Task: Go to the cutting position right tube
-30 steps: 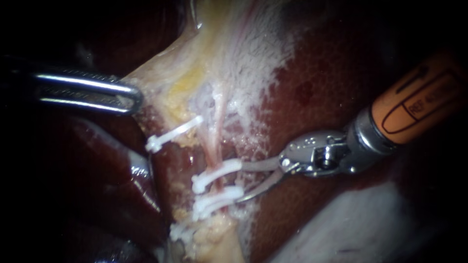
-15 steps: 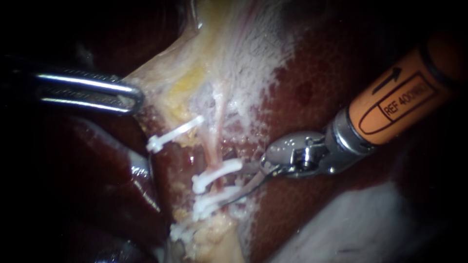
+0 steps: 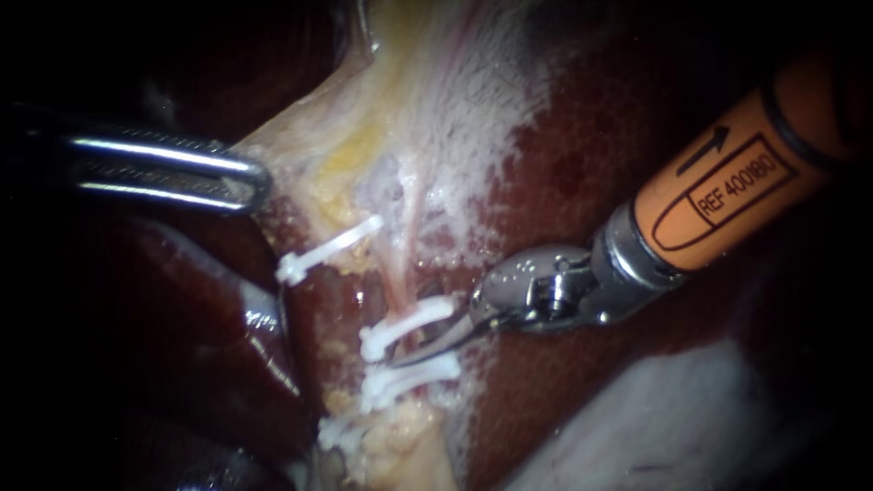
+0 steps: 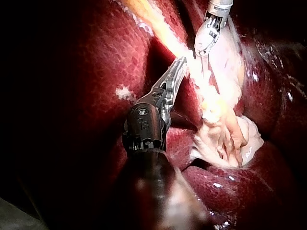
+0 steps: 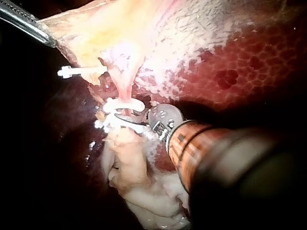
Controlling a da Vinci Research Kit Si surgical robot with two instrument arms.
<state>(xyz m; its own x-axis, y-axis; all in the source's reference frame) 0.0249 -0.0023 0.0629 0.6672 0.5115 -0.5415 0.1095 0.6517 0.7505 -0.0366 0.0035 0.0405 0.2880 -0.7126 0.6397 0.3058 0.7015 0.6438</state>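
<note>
Right tube (image 3: 400,277) shows as a thin pink strand just off the endoscope view's centre toward 7 o'clock. It runs down from the pale gallbladder (image 3: 364,136) at 12 o'clock. It carries two white clips close together, an upper clip (image 3: 406,325) and a lower clip (image 3: 409,379).

The right instrument (image 3: 405,356) comes in from 2 o'clock on an orange shaft, with its curved blades laid into the short stretch between those clips. The blades stand only slightly apart and, as far as I can see, grip nothing.

I would say the approach is nearly finished. What remains is a small settling move, so that one blade lies on each side of the tube and neither touches a clip.

The left instrument (image 3: 250,186) reaches in from 9 o'clock. Its jaws are closed on the gallbladder's edge, which looks stretched taut. Dark red liver (image 3: 591,164) lies all around.

The blade tips are partly hidden behind the clips, so I cannot tell whether the tube already sits between them. A further clip (image 3: 326,252) lies toward 9 o'clock of the tube, and what it holds is unclear. The left instrument's shaft is lost in darkness.
</note>
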